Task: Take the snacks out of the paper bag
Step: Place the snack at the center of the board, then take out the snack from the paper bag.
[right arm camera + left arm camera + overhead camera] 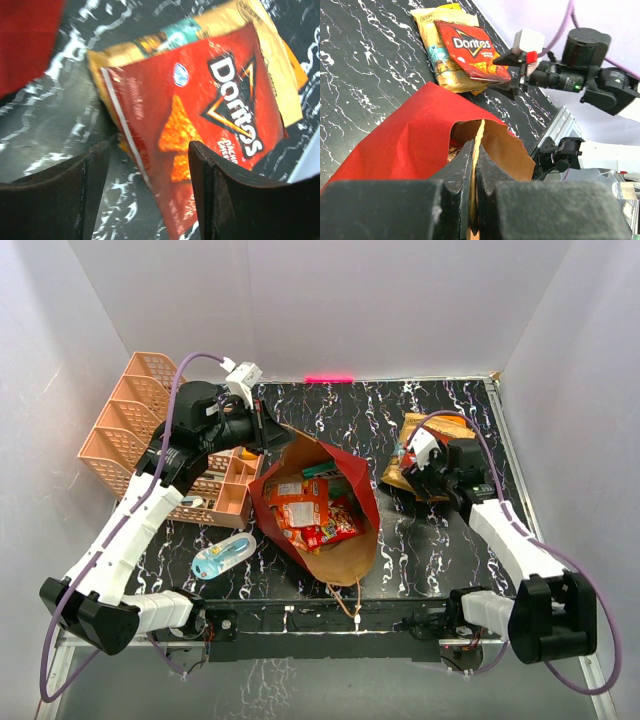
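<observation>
the only word i can read for sure is "doritos", in white letters across the black triangle logo on the red doritos bag (200, 135); it reads the same from the left wrist camera. the smaller print under the logo is too blurred for me. the round emblem on the same red bag (432, 35) is illegible, and the print on the packets (310, 515) inside the paper bag (345, 555) is too small from above.

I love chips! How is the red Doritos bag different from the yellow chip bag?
The red Doritos bag lies on top; the yellow chip bag lies beneath, partly covered. The Doritos bag shows a triangle logo; the yellow one a teal patch. Both are shiny packets.
</observation>
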`<state>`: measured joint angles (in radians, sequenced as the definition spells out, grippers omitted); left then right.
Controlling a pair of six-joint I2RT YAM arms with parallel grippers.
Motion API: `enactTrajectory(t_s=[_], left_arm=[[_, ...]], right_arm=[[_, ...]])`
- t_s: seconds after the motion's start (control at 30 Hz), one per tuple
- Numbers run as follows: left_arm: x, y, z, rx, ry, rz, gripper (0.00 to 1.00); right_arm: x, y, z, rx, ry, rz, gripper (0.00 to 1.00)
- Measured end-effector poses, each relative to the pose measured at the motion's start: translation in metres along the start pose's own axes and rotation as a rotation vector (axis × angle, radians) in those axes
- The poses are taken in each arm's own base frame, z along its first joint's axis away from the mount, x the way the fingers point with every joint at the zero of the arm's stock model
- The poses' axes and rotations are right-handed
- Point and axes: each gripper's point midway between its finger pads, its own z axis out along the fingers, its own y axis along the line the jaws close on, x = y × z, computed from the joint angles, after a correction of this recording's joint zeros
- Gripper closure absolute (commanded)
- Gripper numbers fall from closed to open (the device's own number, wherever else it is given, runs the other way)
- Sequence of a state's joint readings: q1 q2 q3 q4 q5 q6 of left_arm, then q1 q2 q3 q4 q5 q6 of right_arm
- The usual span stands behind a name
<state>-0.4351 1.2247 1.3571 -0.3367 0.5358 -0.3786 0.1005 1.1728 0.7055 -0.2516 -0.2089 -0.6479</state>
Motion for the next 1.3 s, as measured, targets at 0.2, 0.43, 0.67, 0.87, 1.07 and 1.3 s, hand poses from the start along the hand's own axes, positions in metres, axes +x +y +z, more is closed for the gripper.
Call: enactTrajectory(t_s=[0.2,0.43,0.67,0.87,1.07,1.3], left_arm=[[0.007,0.002,0.003,0.008,0.012,-0.007,1.0],[0.015,-0.006,0.005,0.085,0.033,0.003,1.0],[0.018,-0.015,0.001,0.14,0.037,0.039,1.0],[0.019,-0.015,0.001,0.143,0.035,0.043,1.0],[0.017,-0.017,0.001,0.152,0.029,0.054,1.0],[0.018,-0.016,0.001,0.151,0.033,0.064,1.0]], right_arm=[[-0.052,0.044,-0.041,-0.144,-0.182,0.087,0.28],[-0.139,0.113,-0.136,-0.407,-0.623,-0.039,0.29],[-0.159,0.161,-0.174,-0.624,-0.796,-0.232,0.3],[-0.163,0.197,-0.174,-0.737,-0.815,-0.34,0.32],[-0.166,0.263,-0.156,-0.772,-0.742,-0.468,0.29],[-0.129,0.285,-0.078,-0.57,-0.442,-0.687,0.27]])
